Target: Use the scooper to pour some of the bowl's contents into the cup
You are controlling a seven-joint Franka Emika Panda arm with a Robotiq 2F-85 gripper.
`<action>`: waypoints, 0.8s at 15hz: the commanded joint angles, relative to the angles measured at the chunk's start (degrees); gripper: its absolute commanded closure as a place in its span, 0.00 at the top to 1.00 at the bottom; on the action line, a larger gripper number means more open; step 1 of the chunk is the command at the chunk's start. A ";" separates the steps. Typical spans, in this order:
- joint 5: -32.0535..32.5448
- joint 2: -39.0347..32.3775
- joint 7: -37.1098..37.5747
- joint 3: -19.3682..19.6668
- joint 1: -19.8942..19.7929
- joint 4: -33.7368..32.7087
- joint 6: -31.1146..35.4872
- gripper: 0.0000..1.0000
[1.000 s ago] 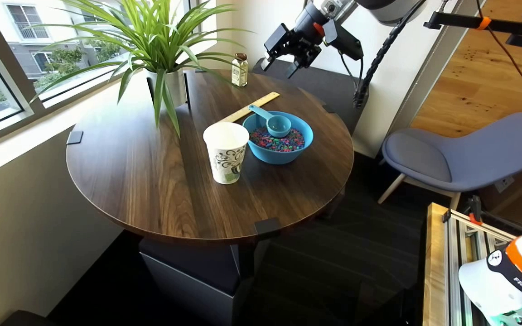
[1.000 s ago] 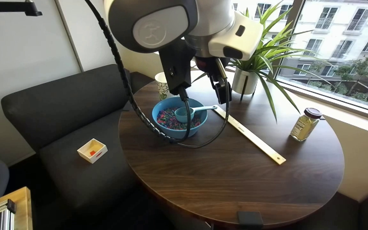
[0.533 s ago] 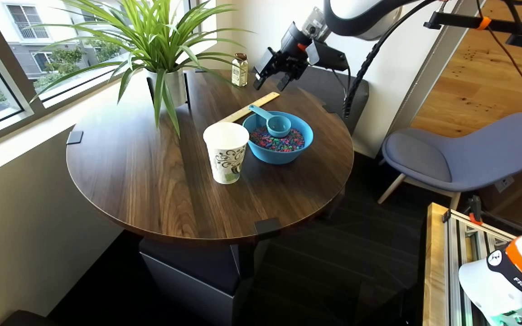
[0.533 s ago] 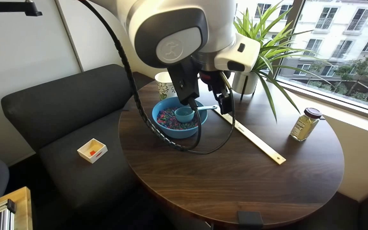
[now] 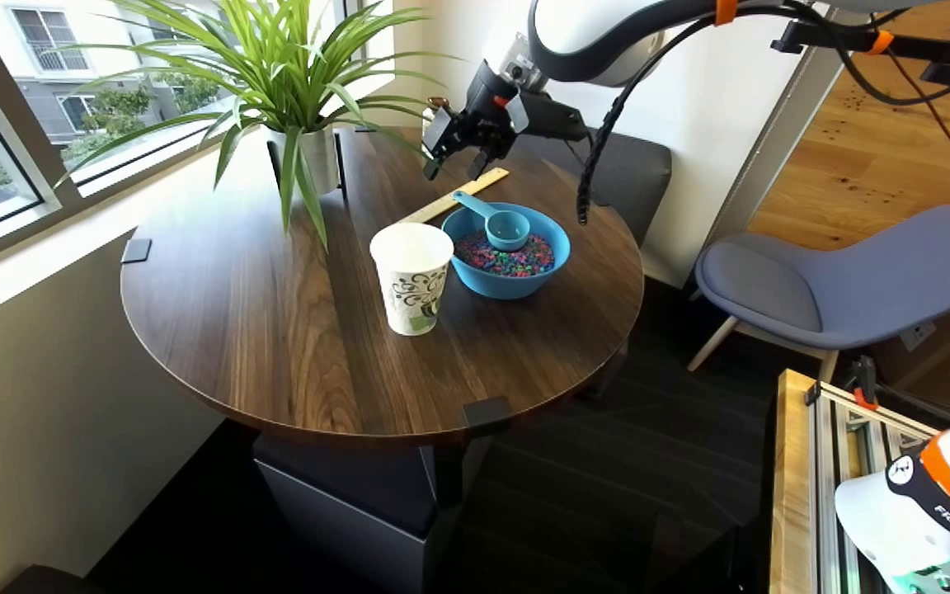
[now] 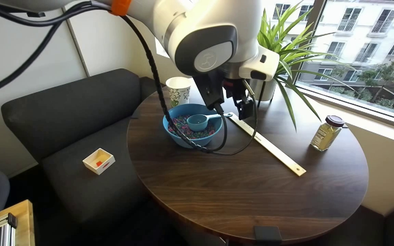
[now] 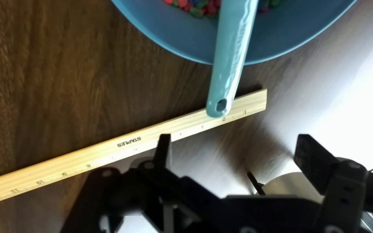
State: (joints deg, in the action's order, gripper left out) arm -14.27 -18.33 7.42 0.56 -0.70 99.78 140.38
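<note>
Scoop (image 6: 197, 125) in blue bowl (image 6: 187, 109), patterned cup (image 6: 178, 92) behind, hand (image 6: 245, 107) above table (image 6: 251, 191)

Upside down in the wrist view, the wooden ruler (image 7: 125, 141) reads STAPLES; its numbers 1, 2, 3 and 4 run leftward from the right end, with 8, 9, 10 and 11 farther left. In an exterior view, FRANKA and a cut-off E stand on the black band (image 5: 937, 497) of the robot base (image 5: 887, 516) at near right, beside a round emblem (image 5: 900, 470). Lettering on the scooper (image 7: 232, 61) and the jar (image 6: 326, 135) is too unclear to read.
</note>
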 commanded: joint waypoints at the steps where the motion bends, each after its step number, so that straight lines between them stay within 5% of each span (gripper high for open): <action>1: 3.32 -4.00 3.57 0.72 0.59 -6.27 -5.53 0.88; 5: 6.16 -5.26 6.00 1.36 0.83 -9.25 -11.15 0.87; 12: 7.26 -5.42 6.98 0.72 1.30 -9.63 -17.54 0.69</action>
State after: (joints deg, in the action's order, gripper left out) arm -8.03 -22.75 12.63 1.15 -0.34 91.25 124.99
